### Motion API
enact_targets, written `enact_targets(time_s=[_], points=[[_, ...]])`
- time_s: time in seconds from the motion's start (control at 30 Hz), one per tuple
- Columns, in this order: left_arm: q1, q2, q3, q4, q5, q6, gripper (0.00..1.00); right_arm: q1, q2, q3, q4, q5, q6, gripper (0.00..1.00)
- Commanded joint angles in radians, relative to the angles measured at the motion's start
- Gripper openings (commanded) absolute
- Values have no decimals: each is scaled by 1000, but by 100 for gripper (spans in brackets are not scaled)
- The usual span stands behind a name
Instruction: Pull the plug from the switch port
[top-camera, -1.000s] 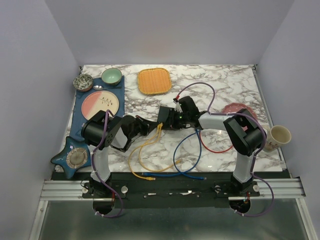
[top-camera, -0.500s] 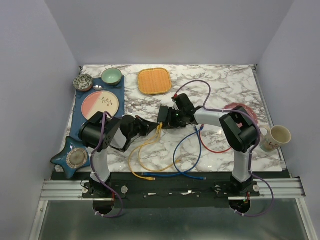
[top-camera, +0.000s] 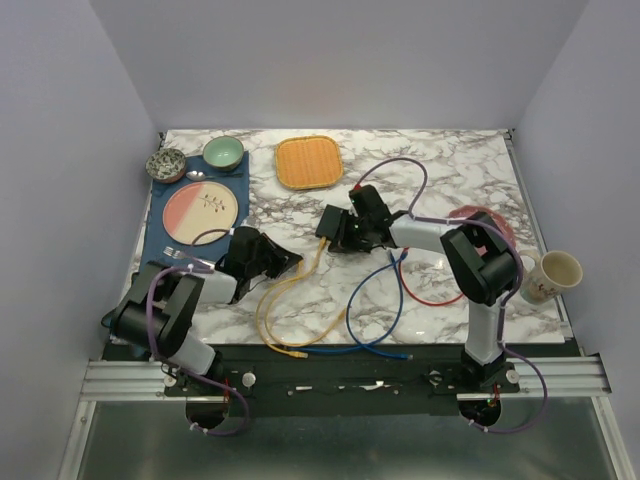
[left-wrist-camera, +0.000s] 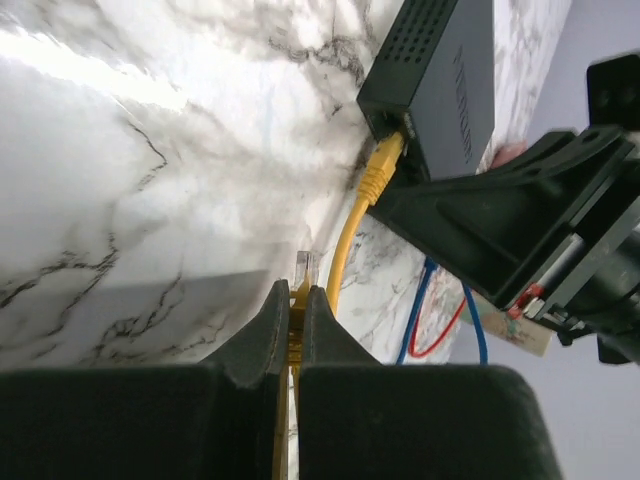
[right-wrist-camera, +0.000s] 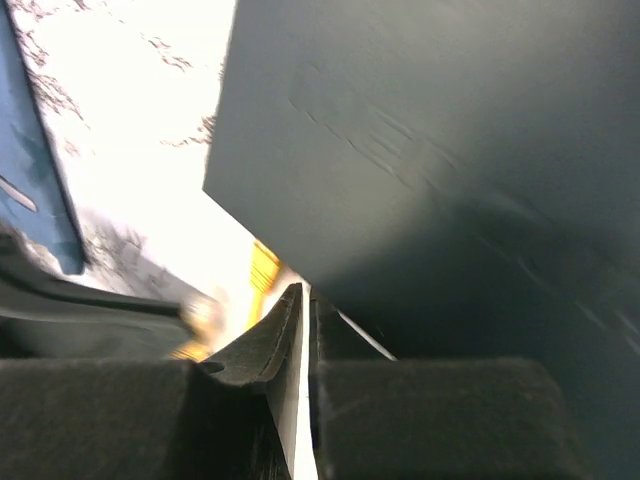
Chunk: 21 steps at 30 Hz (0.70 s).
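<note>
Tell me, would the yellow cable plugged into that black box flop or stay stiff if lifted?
Probably floppy: the yellow cable curves away from its plug, and yellow strands lie in loose loops on the table. Likely light, being thin. The plug sits in the switch, so that end may resist a pull.

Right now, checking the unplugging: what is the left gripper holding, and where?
A yellow cable, pinched between the left gripper's shut jaws just behind its clear plug tip.
</note>
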Motion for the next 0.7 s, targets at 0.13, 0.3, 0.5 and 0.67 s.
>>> enact_targets(time_s=[0.13, 0.3, 0.5, 0.67], points=[[38, -222, 181, -482, -249, 226, 14, -7, -224, -132, -4, 126, -87, 23], [38, -191, 222, -479, -245, 230, 74, -6, -249, -104, -45, 178, -99, 31], [38, -139, 218, -386, -164, 222, 99, -44, -134, -16, -73, 133, -59, 31], [16, 11, 228, -182, 20, 177, 96, -67, -48, 35, -59, 85, -35, 20]])
